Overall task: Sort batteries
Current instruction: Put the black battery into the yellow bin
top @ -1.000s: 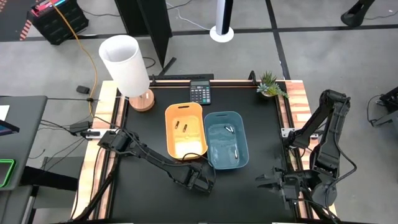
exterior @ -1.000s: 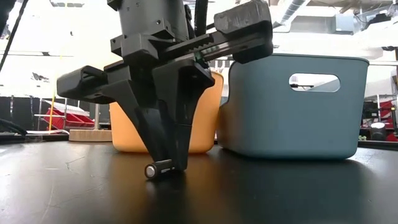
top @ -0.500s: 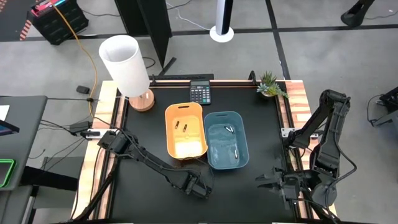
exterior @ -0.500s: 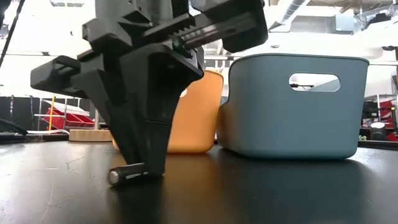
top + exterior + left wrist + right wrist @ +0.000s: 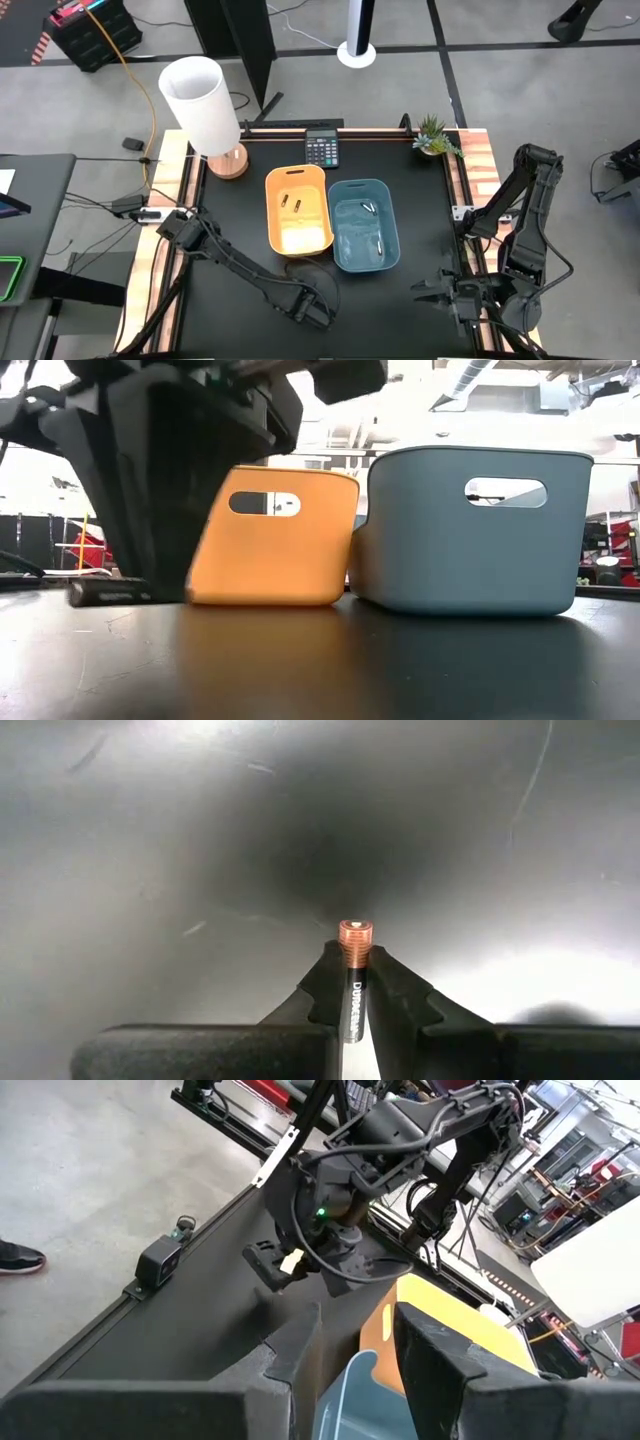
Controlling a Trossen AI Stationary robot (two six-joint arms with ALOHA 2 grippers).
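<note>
The left arm is reaching low across the table, its left gripper (image 5: 353, 982) pinching a battery (image 5: 354, 960) that is sticking out just past the fingertips. The right arm is folding back at its own side, its right gripper (image 5: 432, 292) waiting with fingers parted.
</note>
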